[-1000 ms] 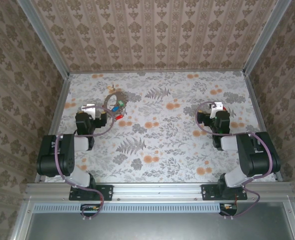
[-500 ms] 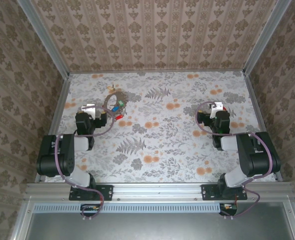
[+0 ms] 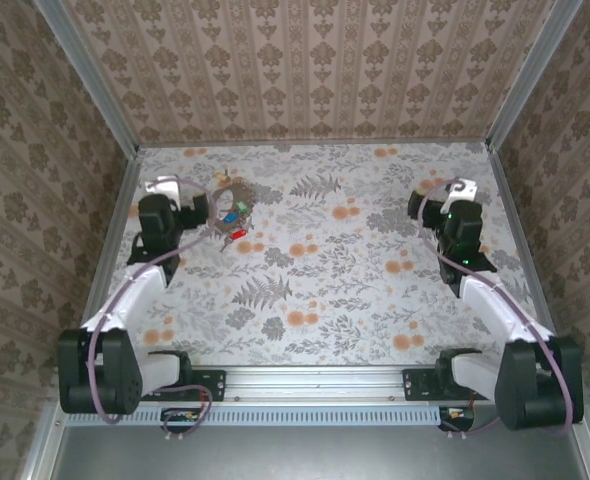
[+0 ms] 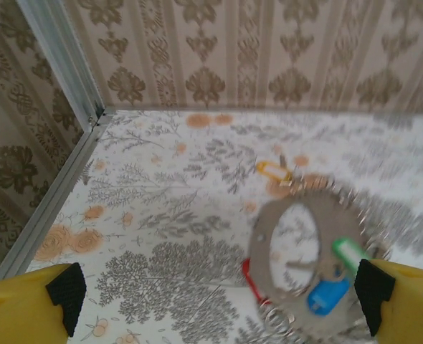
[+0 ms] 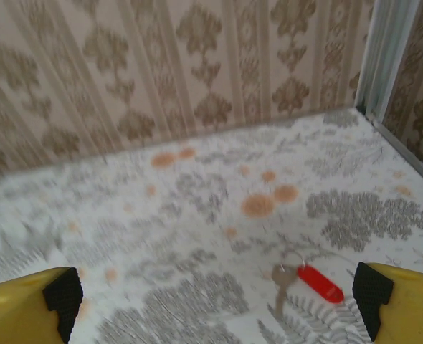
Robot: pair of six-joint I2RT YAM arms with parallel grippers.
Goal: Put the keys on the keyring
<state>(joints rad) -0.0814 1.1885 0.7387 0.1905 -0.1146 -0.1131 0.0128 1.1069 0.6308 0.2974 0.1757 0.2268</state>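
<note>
Whereas a second ago both arms sat folded close to their bases, each now stretches out toward the far wall (image 3: 315, 70). The left arm (image 3: 130, 285) runs along the left rail (image 3: 113, 240) with little room on that side. The left gripper (image 4: 219, 297) has its yellow fingers (image 4: 25, 308) spread wide and holds nothing.

The keyring (image 4: 259, 244) lies flat on the table (image 3: 325, 290), just ahead of that gripper and slightly to its right, in the same spot as before. A green key (image 4: 350, 252) and a blue key (image 4: 326, 295) lie at the ring's right side and a red key (image 4: 253, 279) at its near left edge. A yellow key (image 4: 272, 170) lies a little beyond the ring, apart from it.

The middle of the table is bare patterned surface, with free room between the arms.

The right arm (image 3: 495, 305) has swung out toward the far right corner, beside the right rail (image 3: 510, 230). The right gripper (image 5: 213, 297) is also spread wide and empty. A red-tagged key (image 5: 319, 282) lies on the table just ahead of its right finger, near the corner.
</note>
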